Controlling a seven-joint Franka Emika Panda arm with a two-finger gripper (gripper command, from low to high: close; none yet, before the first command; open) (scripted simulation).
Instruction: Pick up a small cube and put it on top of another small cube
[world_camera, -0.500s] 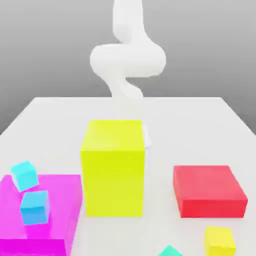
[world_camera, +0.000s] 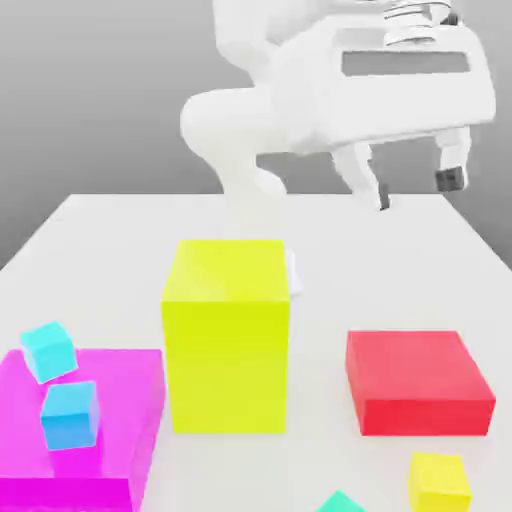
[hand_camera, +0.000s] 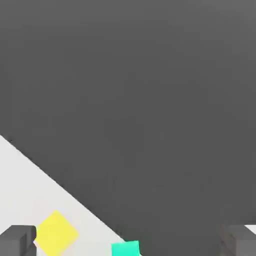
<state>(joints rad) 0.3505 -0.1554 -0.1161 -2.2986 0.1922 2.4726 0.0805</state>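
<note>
The exterior view showed two small blue cubes (world_camera: 70, 415), absent from the hand view; the white jaws (world_camera: 418, 188) gaped wide, empty.

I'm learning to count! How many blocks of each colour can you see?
Cyan: 1 block
Blue: 1 block
Pink: 1 block
Yellow: 2, a big block and a small block
Red: 1 block
Green: 1 block
Total: 7
</note>
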